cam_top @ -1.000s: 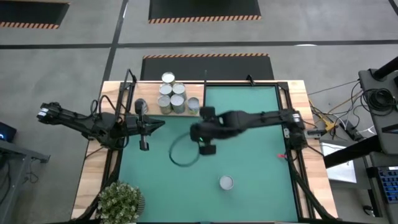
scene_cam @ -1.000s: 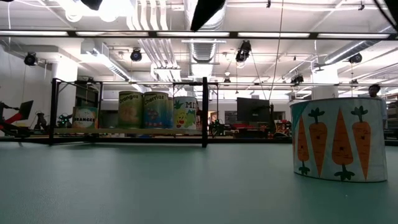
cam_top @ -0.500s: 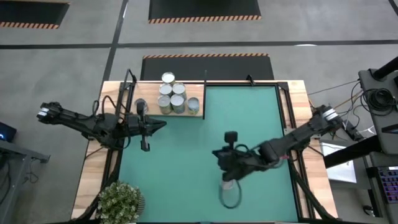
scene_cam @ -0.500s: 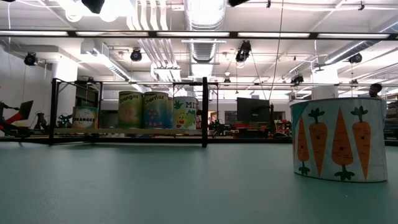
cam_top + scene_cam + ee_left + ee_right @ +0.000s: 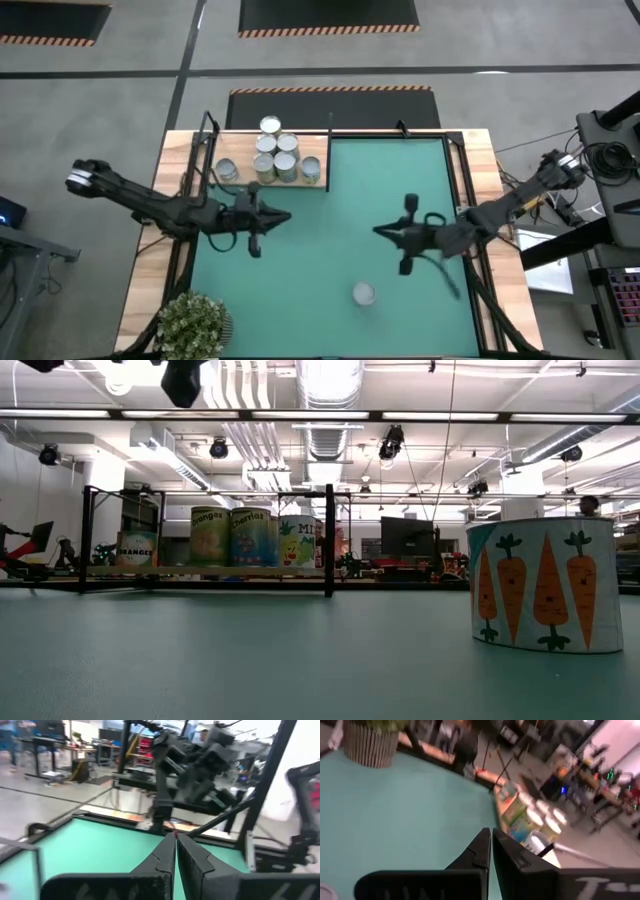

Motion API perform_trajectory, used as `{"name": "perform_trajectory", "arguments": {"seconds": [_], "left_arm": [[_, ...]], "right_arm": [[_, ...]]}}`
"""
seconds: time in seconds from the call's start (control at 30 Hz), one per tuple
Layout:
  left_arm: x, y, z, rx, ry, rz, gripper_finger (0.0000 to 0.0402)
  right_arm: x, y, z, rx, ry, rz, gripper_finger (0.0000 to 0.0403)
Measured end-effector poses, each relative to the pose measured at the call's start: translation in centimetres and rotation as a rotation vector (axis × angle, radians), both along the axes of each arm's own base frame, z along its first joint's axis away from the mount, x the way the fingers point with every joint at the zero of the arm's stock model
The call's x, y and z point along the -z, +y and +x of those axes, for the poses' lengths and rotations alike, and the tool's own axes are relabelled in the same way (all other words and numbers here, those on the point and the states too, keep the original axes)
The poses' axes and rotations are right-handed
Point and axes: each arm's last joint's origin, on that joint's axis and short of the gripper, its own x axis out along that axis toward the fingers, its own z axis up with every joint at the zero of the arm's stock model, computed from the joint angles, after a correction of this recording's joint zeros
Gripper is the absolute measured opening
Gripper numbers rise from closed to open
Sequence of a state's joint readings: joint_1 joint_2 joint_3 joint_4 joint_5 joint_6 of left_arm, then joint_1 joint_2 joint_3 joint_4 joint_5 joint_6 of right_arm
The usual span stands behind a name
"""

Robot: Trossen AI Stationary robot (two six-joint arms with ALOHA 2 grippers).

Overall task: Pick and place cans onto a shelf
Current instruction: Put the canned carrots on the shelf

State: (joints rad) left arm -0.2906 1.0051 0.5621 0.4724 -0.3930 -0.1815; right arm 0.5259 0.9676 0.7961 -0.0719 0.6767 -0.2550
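Seven cans (image 5: pixel 276 156) stand on the shelf (image 5: pixel 315 186) at the desk's far edge, one can (image 5: pixel 364 293) left loose on the mat (image 5: pixel 330 240); left gripper (image 5: pixel 254 249) and right gripper (image 5: pixel 405 266) hover empty, fingers pressed together.

Right arm: I see the right gripper (image 5: pixel 379 231) now over the right half of the green mat (image 5: pixel 330 190), withdrawn from the middle and from above the lone can (image 5: pixel 364 293).
Left arm: the left gripper (image 5: pixel 288 216) is now farther onto the mat, toward the middle.
Fingers: both pairs stay closed, holding nothing.
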Motion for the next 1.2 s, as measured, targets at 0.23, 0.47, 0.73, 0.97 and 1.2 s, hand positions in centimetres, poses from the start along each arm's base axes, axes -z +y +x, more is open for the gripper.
{"name": "perform_trajectory", "arguments": {"seconds": [0.23, 0.47, 0.73, 0.97, 1.2], "left_arm": [[0.7, -1.2, 3.5, 0.02, 0.011, -0.108, 0.0], [-0.3, -3.6, 8.7, 0.029, 0.206, -0.091, 0.0], [-0.1, -6.2, 13.2, -0.027, 0.673, -0.063, 0.0], [3.1, -10.3, 17.3, 0.081, 0.847, 0.073, 0.0], [4.4, -11.3, 20.0, 0.064, 0.949, 0.107, 0.0001]], "right_arm": [[0.3, -2.1, -3.8, -0.058, -0.17, -0.02, 0.0009], [-0.4, -3.4, -6.3, -0.113, -0.298, -0.052, 0.0009], [-0.8, -3.8, -7.0, -0.129, -0.329, -0.073, 0.0009], [-0.8, -3.8, -7.0, -0.131, -0.325, -0.097, 0.0009], [-0.8, -3.8, -7.0, -0.131, -0.326, -0.098, 0.0009]]}}
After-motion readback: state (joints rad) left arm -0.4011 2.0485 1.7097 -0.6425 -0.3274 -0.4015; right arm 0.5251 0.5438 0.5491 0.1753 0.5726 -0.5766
